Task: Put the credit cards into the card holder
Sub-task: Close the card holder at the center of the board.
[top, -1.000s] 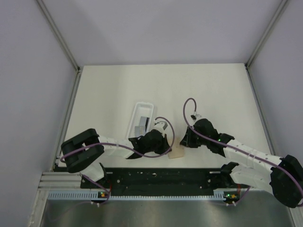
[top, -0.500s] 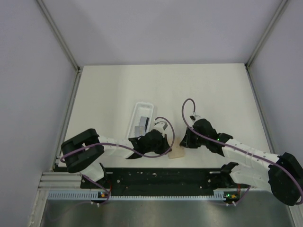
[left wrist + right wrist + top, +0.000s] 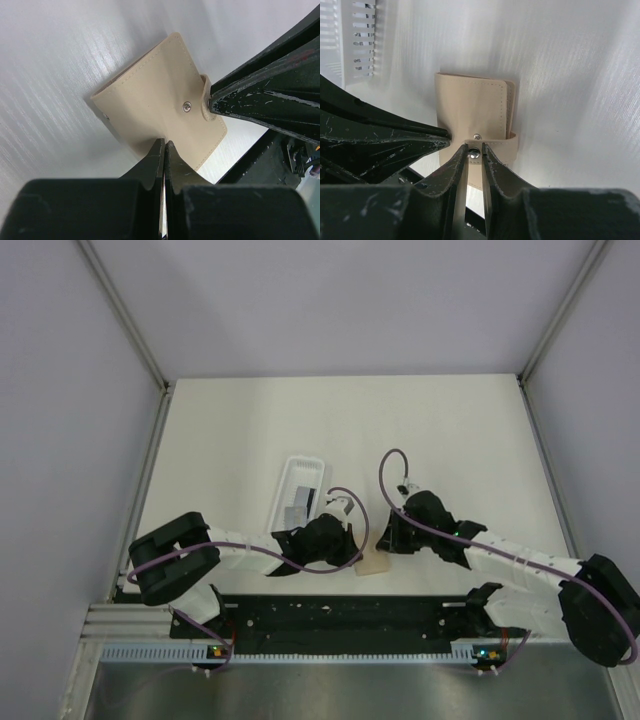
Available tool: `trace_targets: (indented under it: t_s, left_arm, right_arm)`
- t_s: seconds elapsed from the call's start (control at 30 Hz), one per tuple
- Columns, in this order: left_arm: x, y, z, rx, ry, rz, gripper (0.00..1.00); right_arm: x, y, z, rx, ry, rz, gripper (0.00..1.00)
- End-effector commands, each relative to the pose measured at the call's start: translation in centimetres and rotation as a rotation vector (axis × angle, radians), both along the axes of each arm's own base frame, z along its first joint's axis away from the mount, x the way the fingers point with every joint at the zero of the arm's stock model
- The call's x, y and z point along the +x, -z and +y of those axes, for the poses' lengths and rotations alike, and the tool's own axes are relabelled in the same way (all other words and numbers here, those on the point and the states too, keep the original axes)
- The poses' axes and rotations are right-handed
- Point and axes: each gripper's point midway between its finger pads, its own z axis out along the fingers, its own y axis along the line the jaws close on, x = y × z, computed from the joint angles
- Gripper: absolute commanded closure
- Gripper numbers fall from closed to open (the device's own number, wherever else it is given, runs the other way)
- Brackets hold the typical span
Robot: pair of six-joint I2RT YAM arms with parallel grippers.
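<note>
The tan card holder [image 3: 375, 563] lies folded near the table's front edge, between my two grippers. My left gripper [image 3: 165, 145] is shut, its tips against the near edge of the card holder [image 3: 150, 105], with nothing seen between them. My right gripper [image 3: 474, 150] is closed narrowly on the end of the closing tab [image 3: 495, 145], the silver snap [image 3: 475, 153] between its fingertips. A second snap dot [image 3: 477, 136] shows on the card holder [image 3: 470, 105]. Grey credit cards [image 3: 299, 502] lie in the white tray [image 3: 304, 459].
The long white tray stands just behind the left gripper [image 3: 345, 545], and its slotted end [image 3: 357, 40] shows in the right wrist view. A black rail [image 3: 340, 615] runs along the near edge. Grey walls close in both sides.
My right arm has edged left toward the card holder and its cable loop has shifted left. The left arm and the holder have stayed put.
</note>
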Motion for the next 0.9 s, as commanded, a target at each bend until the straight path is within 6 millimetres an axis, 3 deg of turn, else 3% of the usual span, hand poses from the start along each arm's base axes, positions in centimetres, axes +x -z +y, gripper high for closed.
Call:
trace_targets:
  t_s: [0.0, 0.87]
  left_arm:
    - [-0.68, 1.16, 0.84, 0.035, 0.011, 0.021, 1.00]
    - [-0.66, 1.32, 1.02, 0.041, 0.007, 0.024, 1.00]
  right_arm:
    - [0.31, -0.57, 1.15, 0.036, -0.023, -0.025, 0.83]
    - [0.14, 0.34, 1.60, 0.018, -0.037, -0.012, 0.83]
